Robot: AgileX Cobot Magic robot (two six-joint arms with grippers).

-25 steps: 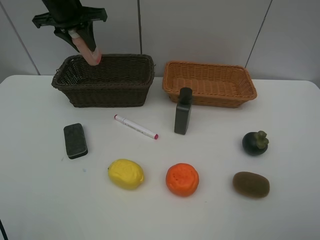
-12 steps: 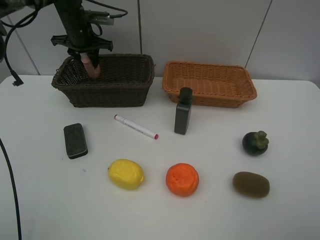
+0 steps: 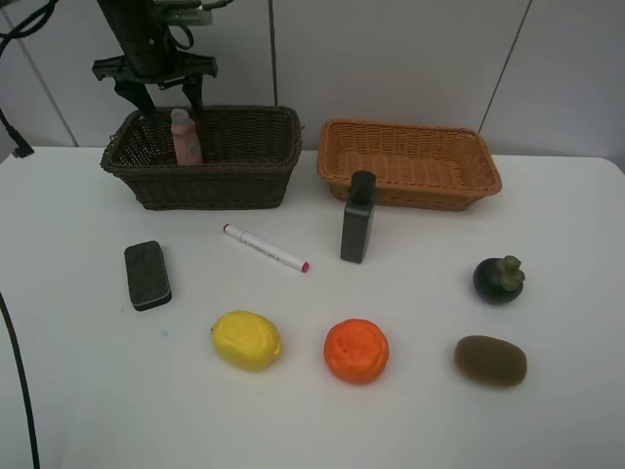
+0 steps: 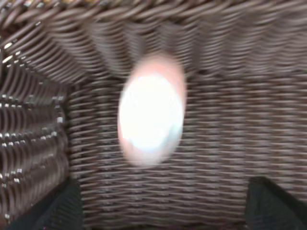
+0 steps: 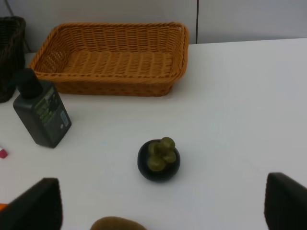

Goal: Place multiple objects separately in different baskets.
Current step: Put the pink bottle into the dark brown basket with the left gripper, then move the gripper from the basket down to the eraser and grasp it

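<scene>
Pink white-capped plastic bottle [image 3: 186,138] stands upright inside the dark brown woven wicker basket [image 3: 249,166], at its nine o'clock end. We note the left gripper [image 3: 162,96] just above it, jaws spread wide and not touching it; its wrist camera looks down on the blurred cap. The light orange-tan wicker basket [image 3: 410,168] sits at three o'clock of the dark one, a gap between them. On the white table [image 3: 78,391], toward six o'clock of the baskets, lie the dark rectangular bottle [image 3: 357,220] (upright, near the tan basket), white pink-tipped marker [image 3: 266,248], black eraser block [image 3: 147,275], yellow lemon [image 3: 246,339], orange [image 3: 355,350], dark mangosteen [image 3: 498,278] and brown kiwi [image 3: 489,360], all apart. The right gripper [image 5: 161,201] hangs high and well back from the mangosteen, jaws wide, holding nothing.
</scene>
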